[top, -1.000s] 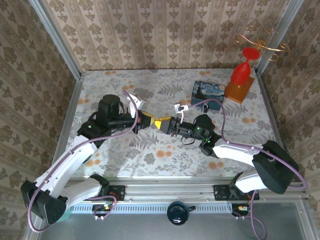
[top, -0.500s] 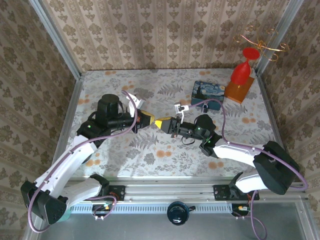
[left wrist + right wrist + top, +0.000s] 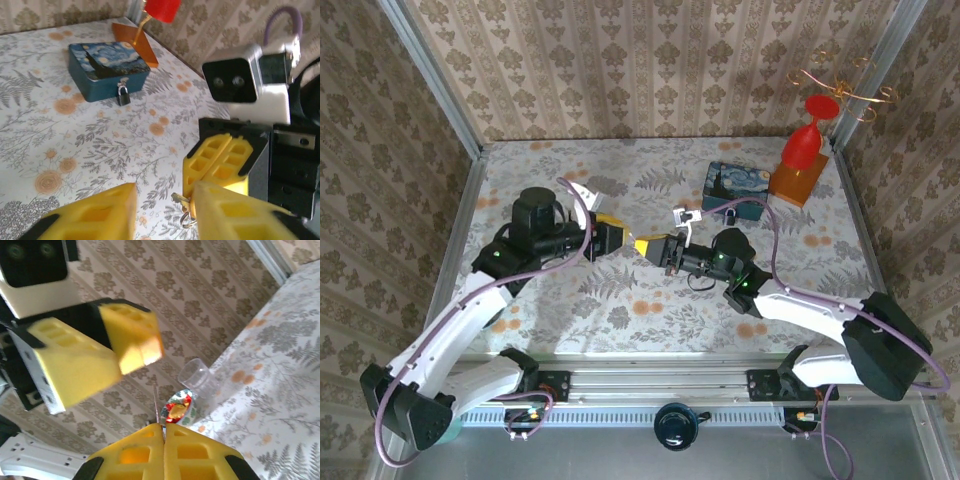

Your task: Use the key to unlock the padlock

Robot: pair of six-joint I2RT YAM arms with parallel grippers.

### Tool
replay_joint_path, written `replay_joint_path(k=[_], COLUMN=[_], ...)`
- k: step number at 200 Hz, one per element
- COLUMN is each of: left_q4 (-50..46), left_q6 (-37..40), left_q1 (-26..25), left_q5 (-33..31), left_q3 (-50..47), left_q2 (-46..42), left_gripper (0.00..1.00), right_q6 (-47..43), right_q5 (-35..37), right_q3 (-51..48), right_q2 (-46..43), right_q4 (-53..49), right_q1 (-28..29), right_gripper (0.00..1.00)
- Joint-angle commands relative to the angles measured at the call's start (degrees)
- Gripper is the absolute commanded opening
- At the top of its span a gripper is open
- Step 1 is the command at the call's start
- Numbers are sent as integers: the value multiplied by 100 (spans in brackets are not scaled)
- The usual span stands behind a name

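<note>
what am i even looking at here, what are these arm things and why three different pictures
These are two robot arms bolted at the near edge of a flowery table. One picture comes from a camera above and behind them; the other two come from small cameras on each wrist, so you see yellow fingers up close.

The arms meet mid-table. The right gripper is shut on a small key, its ring dangling. The left gripper stands open beside it, holding nothing.

Further back lies a blue painted tin with a tiny black padlock at its front. Beside it stands a red goblet-shaped thing on an orange block.
</note>
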Motion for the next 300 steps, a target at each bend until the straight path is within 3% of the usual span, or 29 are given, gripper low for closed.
replay_joint_path(k=[1,29,60,117,154,203,300], left_q4=[386,527,883,1690,1955,1875,981], left_q6=[-417,-970,-1241,-1298,-1405,-1521,-1417], left_q1=[62,25,-284,-1034,-1385,-1727,-2026], left_q5=[-565,-992,-1575,-2081,-2137,-2463,-3284], left_q3=[-68,-90,-42,1023,2089,3679,6254], left_q2=[-232,86,842,3237,4888,6629,8729], left_gripper=[42,47,53,57,57,58,61], right_q6=[-467,-803,-1122,-1365,-1370,-1457,-1354], right_q5=[470,957,2014,3574,3985,4024,3913], right_q3=[174,125,227,471,527,526,251], right_q2=[-392,-1032,-2103,-3929,-4637,-5134,-5605], right_q4=[-1025,-2243,-4210,-6456,-6957,-7115,-7080], right_q1=[-48,-264,-545,-869,-883,-880,-878], right_gripper=[0,0,0,0,0,0,0])
